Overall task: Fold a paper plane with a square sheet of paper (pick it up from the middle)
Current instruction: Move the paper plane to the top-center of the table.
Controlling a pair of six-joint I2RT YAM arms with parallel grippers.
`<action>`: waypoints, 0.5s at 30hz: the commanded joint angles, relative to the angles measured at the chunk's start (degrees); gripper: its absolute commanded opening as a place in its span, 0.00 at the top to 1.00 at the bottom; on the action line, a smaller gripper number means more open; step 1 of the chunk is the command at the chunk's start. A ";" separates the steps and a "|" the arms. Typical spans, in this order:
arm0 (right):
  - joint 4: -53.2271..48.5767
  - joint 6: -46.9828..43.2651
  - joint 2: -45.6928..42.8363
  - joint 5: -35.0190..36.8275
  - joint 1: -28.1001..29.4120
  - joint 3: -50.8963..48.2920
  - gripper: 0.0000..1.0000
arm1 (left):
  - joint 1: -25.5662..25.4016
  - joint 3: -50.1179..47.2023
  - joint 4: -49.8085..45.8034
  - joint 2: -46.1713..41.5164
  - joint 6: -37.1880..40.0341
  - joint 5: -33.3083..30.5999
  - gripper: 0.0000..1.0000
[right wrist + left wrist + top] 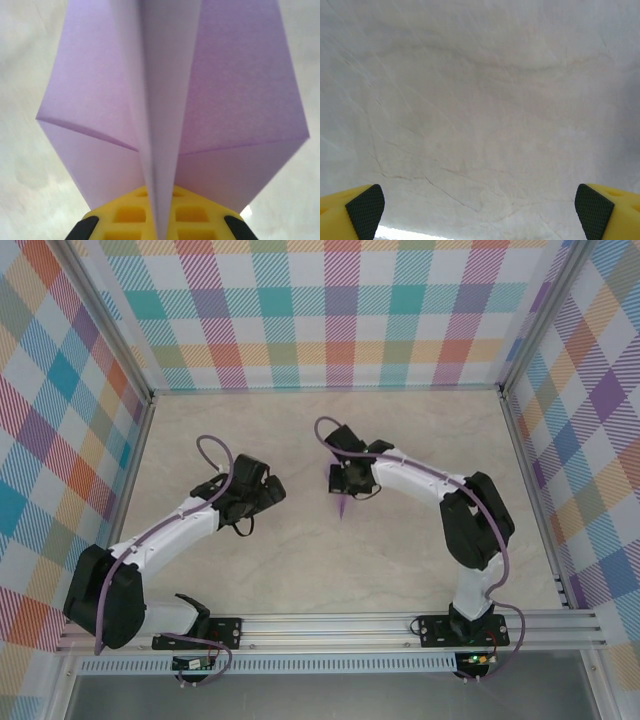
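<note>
My right gripper (pixel 162 222) is shut on the centre crease of the lavender paper plane (pixel 170 90). The fold runs up between the yellow fingers (pixel 127 216), and a wing spreads to each side. In the top view the right gripper (pixel 346 480) hangs over the middle of the table, and the plane's pointed purple tip (pixel 345 506) sticks out below it toward the near edge. My left gripper (pixel 266 491) is a short way to the left, open. In its own view the left gripper (pixel 480 215) has its fingers (pixel 365 210) wide apart over bare table, with nothing between them.
The pale marble-patterned table (pixel 300 560) is enclosed by checked walls (pixel 340 310) at the back and on both sides. An aluminium rail (pixel 330 625) carrying the two arm bases runs along the near edge.
</note>
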 commanded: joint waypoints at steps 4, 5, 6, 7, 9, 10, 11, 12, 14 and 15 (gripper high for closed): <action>-1.04 -10.32 12.01 -3.91 -4.14 12.91 0.94 | 3.86 1.95 -2.24 -1.61 3.95 -2.08 0.00; -1.62 -10.58 13.42 -4.02 -4.38 14.58 0.94 | 4.16 1.96 -2.22 -1.51 4.21 -2.20 0.00; -2.20 -10.65 14.85 -3.92 -4.57 16.09 0.94 | 4.45 1.99 -2.26 -1.55 4.57 -2.34 0.00; -2.69 -10.38 16.10 -3.77 -4.83 17.31 0.94 | 4.74 2.13 -2.26 -1.45 4.87 -2.48 0.00; -4.25 -9.39 18.35 -3.30 -5.05 19.85 0.95 | 5.09 2.08 -2.38 -1.21 5.32 -2.53 0.00; -5.16 -8.89 19.55 -2.93 -5.07 21.09 0.94 | 5.27 2.12 -2.42 -1.02 5.56 -2.47 0.00; -5.67 -8.51 20.21 -2.81 -5.13 21.71 0.94 | 5.37 2.08 -2.44 -0.89 5.64 -2.41 0.00; -6.02 -8.03 21.04 -2.86 -5.12 22.26 0.93 | 5.46 2.14 -2.48 -0.71 5.86 -2.35 0.00; -6.52 -7.30 22.29 -2.95 -5.12 22.98 0.90 | 5.71 2.22 -2.53 -0.40 5.96 -2.13 0.00; -6.74 -7.00 22.92 -2.99 -5.10 23.22 0.88 | 5.81 2.11 -2.53 -0.45 5.89 -2.13 0.00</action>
